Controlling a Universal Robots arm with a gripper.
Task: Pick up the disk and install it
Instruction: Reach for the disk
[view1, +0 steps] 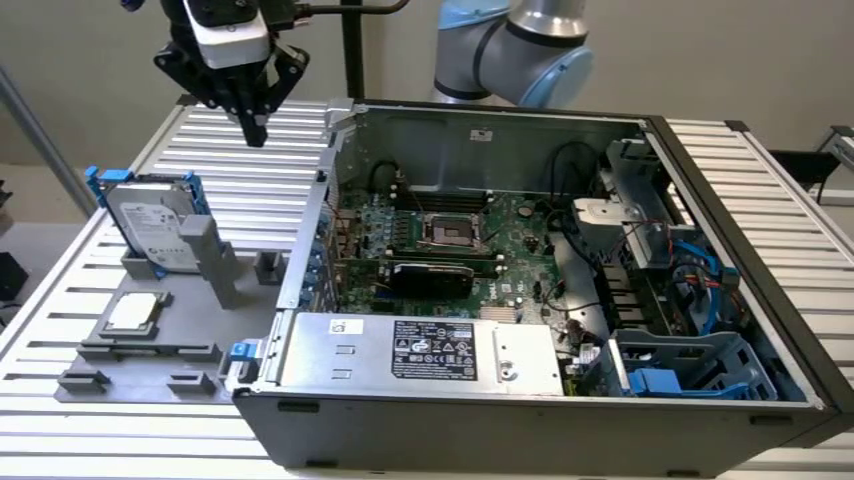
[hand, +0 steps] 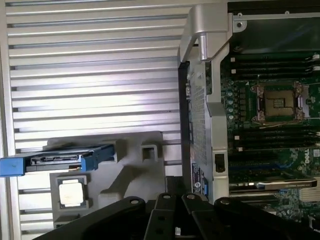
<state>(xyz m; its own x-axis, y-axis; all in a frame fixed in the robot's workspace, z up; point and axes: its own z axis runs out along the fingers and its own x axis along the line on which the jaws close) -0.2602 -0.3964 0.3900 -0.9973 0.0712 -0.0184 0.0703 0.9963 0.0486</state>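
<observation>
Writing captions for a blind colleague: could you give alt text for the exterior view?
A robot's gripper hangs over a ribbed table, apart from the disk, which stands on edge in a grey holder beside an open computer case. A square chip lies flat on the same holder.
</observation>
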